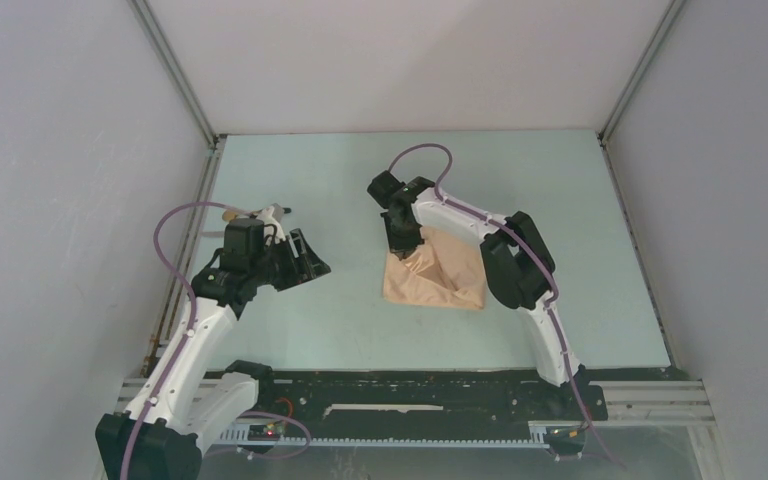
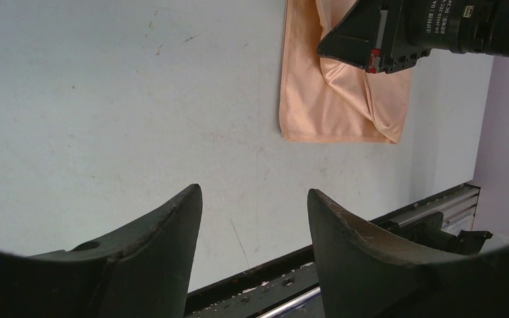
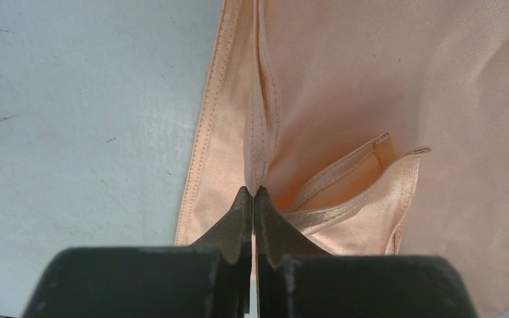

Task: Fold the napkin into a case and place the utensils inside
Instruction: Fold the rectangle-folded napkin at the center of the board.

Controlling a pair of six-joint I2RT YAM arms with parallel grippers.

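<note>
Right wrist: right gripper [image 3: 253,191] clamped on napkin [image 3: 371,66] hem.
Soft, limp cloth, so grab the layered hems; left gripper [image 2: 253,192] apart, empty.

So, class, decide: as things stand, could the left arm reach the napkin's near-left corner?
Probably yes. The left gripper is open and empty, only bare table lies between it and the napkin, and the right gripper pinches the cloth at its far-left part.

Robot lab cell, white enclosure walls [image 1: 400,60], aluminium frame [image 1: 175,70]
</note>
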